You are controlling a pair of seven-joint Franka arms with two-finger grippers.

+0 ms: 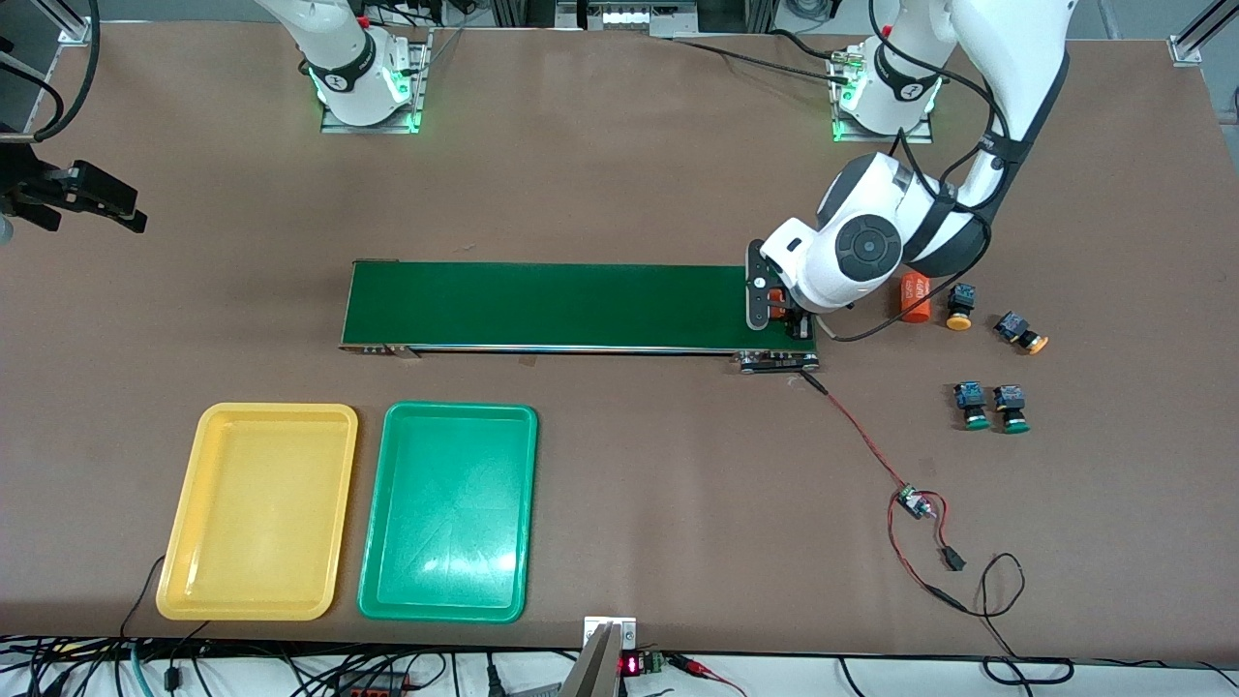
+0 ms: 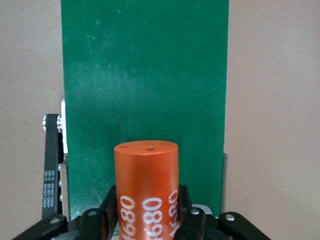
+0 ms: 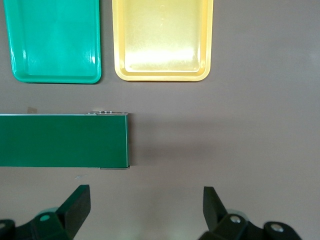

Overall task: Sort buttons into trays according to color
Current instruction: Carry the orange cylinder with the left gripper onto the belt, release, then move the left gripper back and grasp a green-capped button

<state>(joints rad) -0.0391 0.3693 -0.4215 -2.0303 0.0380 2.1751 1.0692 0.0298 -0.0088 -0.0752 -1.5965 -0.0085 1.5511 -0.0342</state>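
My left gripper (image 1: 786, 319) is clamped on an orange cylinder (image 2: 147, 187) with white print, held on its side over the belt (image 1: 542, 305) at its end toward my left arm's side of the table. That arm reaches from its base, elbow bent, wrist pointing down at the belt. My right gripper (image 3: 146, 210) hangs with its fingers spread wide and nothing between them, over bare table past the belt's end toward my right arm's side; in the front view it shows at the picture's edge (image 1: 92, 198).

A second orange cylinder (image 1: 914, 295) lies on the table just beside the belt's end, partly hidden by my left wrist. Near it are the two orange-capped buttons (image 1: 958, 308) (image 1: 1022, 331), and nearer the camera the two green-capped buttons (image 1: 971, 406) (image 1: 1012, 408) sit side by side. All four rest on the table, well apart from the trays.

The yellow tray (image 1: 259, 511) and the green tray (image 1: 450, 510) lie side by side, nearer the camera than the belt, toward my right arm's end. A red-and-black wire (image 1: 871, 450) runs from the belt's end to a small board (image 1: 911, 501).
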